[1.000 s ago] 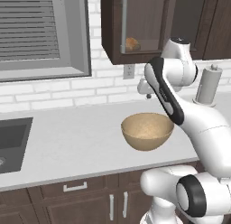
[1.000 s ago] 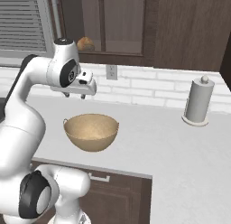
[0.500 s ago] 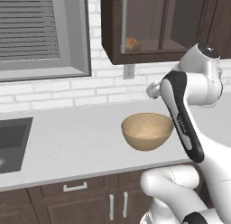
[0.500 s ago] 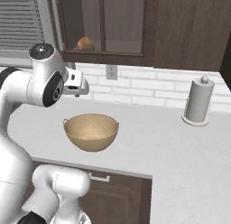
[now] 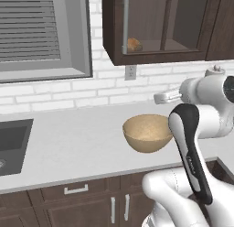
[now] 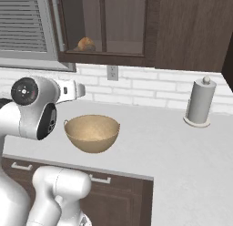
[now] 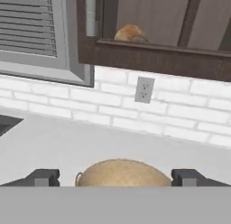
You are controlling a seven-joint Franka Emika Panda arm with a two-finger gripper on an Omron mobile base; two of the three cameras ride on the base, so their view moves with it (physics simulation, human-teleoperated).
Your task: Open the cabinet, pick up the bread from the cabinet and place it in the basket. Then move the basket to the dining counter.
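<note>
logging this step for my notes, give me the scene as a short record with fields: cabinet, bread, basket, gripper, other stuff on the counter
cabinet: wall cabinet with glass doors, closed
bread: roll on the cabinet shelf behind the left glass door, beside the long silver handle
basket: tan basket on the grey worktop below the cabinet, nothing in it
gripper: gripper open, holding nothing, facing the wall with the basket just ahead
other: paper towel roll to the basket's right; sink far left; wall outlet
</note>
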